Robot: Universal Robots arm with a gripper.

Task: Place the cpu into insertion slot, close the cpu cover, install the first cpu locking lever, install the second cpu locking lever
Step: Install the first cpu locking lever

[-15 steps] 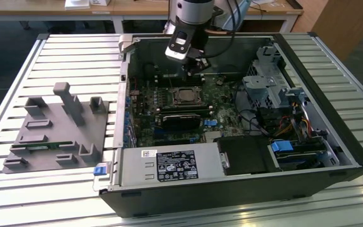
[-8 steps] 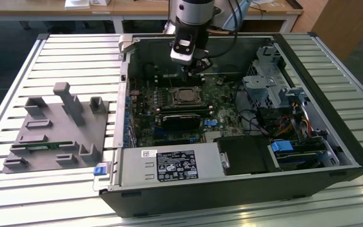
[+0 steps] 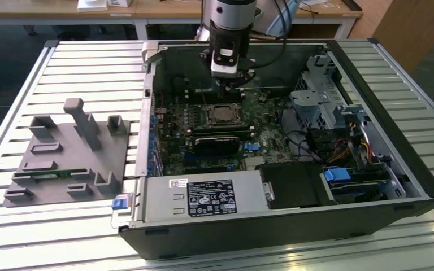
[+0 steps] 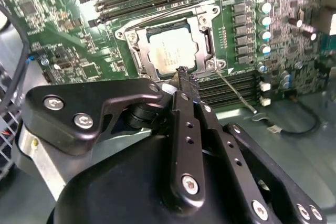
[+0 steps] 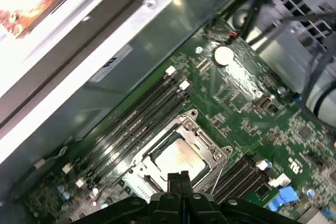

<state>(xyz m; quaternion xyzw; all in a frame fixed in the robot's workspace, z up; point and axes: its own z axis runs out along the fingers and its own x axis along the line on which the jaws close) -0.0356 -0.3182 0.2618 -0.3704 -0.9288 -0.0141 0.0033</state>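
The gripper (image 4: pixel 182 73) hangs close over the edge of the insertion slot (image 4: pixel 206 40), its fingers (image 5: pixel 173 179) pressed together and holding nothing. The cpu (image 4: pixel 170 50) sits in the slot, and the cpu cover (image 4: pixel 137 51) lies flat around it. A thin locking lever (image 4: pixel 236 92) slants out from the socket's corner, inside the open computer case (image 3: pixel 398 141).

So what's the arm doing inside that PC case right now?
The gripper, fingers shut on nothing, hovers right by the socket on the motherboard. The cpu is seated there, and the cpu cover lies down around it. One thin locking lever sticks out loose beside it.
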